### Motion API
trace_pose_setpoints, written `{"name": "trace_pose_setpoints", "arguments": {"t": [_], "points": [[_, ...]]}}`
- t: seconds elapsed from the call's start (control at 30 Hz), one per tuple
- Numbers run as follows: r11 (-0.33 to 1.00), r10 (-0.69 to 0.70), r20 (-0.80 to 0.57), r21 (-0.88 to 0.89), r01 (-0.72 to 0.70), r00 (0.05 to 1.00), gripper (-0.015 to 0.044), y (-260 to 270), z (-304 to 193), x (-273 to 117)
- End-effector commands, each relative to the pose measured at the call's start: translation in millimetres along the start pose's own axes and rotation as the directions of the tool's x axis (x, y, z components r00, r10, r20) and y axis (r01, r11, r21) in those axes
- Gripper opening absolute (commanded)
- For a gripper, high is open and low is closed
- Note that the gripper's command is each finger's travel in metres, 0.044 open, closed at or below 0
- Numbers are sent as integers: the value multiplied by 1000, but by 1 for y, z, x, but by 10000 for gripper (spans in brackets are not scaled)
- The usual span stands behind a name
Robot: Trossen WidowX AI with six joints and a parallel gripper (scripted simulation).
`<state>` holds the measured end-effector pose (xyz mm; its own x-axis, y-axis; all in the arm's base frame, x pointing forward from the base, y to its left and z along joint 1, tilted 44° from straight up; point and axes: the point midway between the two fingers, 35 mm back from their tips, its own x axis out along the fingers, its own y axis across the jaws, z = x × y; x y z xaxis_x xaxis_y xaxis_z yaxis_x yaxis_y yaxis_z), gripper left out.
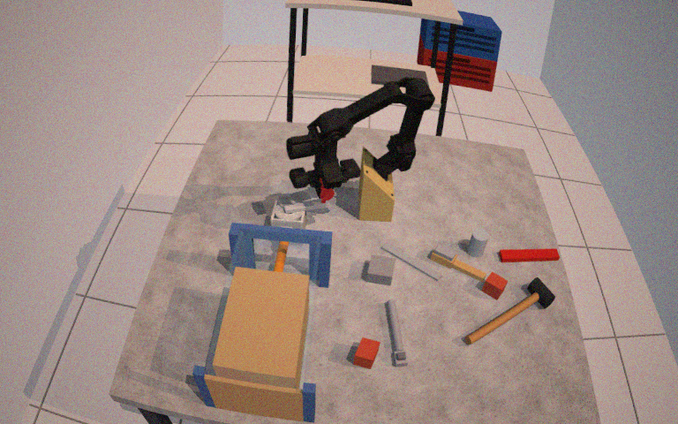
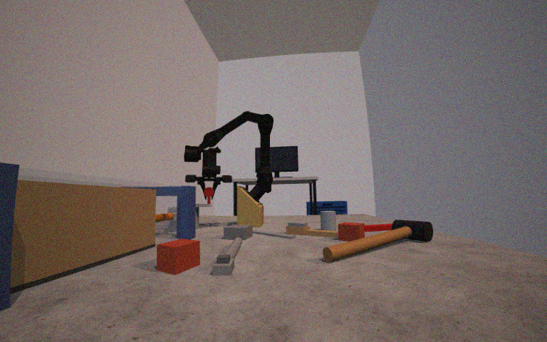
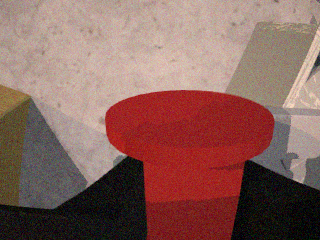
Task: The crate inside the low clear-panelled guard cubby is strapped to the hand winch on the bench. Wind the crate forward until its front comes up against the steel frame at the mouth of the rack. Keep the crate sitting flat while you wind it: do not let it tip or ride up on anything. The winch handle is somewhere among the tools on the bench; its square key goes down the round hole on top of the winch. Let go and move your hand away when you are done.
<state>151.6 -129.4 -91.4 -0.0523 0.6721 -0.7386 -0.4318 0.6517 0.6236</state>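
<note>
The tan crate sits flat behind the clear panels, its front short of the blue steel frame. An orange strap runs from it through the frame toward the pale winch. The winch handle's pale arm lies over the winch top, with its red knob upright at the outer end. My gripper points down and is shut on the red knob. The square key is hidden.
The yellow arm mount stands close beside the knob. A grey block, a grey wrench-like tool, a red block, a thin rod, a mallet and a grey cylinder lie or stand further off.
</note>
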Motion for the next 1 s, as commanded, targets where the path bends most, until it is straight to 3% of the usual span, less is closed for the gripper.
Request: {"name": "trace_pose_setpoints", "arguments": {"t": [0.0, 0.97], "points": [[1000, -4, 1, -1, 4, 1000, 0, -1, 0, -1], [1000, -3, 4, 4, 3, 1000, 0, 0, -15, 4]]}}
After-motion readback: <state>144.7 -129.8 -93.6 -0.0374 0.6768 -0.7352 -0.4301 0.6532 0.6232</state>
